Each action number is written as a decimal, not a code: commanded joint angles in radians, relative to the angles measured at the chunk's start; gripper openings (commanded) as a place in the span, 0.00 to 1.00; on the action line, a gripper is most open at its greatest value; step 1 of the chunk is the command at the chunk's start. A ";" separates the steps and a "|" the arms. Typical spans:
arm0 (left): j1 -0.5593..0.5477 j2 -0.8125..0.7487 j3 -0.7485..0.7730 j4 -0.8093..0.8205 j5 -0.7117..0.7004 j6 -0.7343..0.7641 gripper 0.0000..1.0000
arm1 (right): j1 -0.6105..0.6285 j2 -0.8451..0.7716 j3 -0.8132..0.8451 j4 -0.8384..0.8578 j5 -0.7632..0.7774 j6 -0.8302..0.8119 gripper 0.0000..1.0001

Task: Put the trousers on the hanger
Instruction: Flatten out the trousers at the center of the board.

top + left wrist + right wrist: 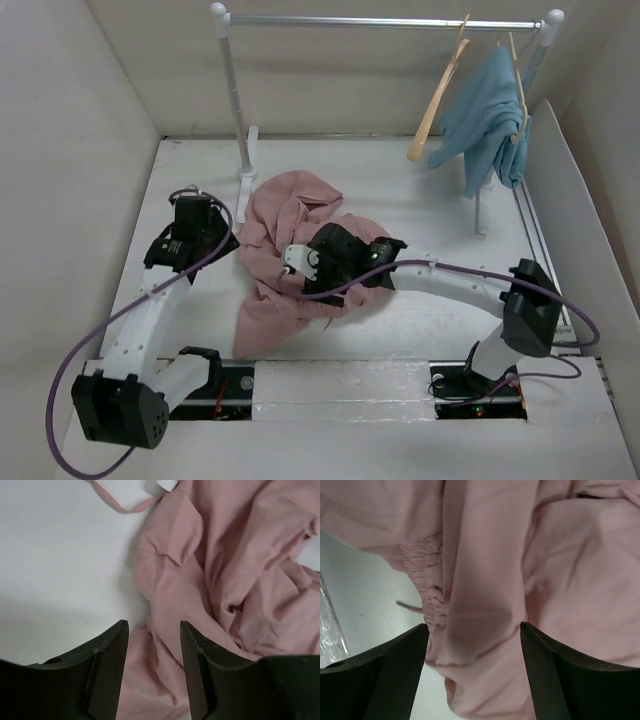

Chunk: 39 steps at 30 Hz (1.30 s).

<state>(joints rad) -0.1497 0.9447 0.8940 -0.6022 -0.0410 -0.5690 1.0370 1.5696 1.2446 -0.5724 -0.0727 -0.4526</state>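
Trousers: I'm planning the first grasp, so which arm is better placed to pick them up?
Right, I'd say. The right gripper hangs open squarely over the trousers, fabric filling its whole gap. The left gripper sits at the pile's left edge, half over bare table.

Both the left arm (150, 320) and the right arm (450, 280) are white shells with chunky black joints. A purple cable (58, 385) loops off each one. The right arm has a tiny green light (377, 255), and the left gripper (152, 627) has matte black wedge fingers.
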 commanded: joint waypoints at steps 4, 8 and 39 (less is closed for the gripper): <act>-0.001 0.036 0.066 0.076 -0.077 0.063 0.51 | 0.035 0.121 0.075 0.135 0.036 -0.003 0.71; -0.001 -0.033 -0.070 0.131 0.097 0.026 0.51 | 0.035 0.144 0.098 0.148 0.123 0.054 0.00; -0.528 0.313 -0.055 0.202 -0.174 -0.199 0.82 | -0.631 -0.618 -0.372 -0.062 0.152 0.233 0.89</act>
<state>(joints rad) -0.6800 1.2934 0.9047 -0.4343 -0.2611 -0.7063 0.3916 0.9813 0.9436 -0.5697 -0.0235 -0.2569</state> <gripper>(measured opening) 0.811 0.884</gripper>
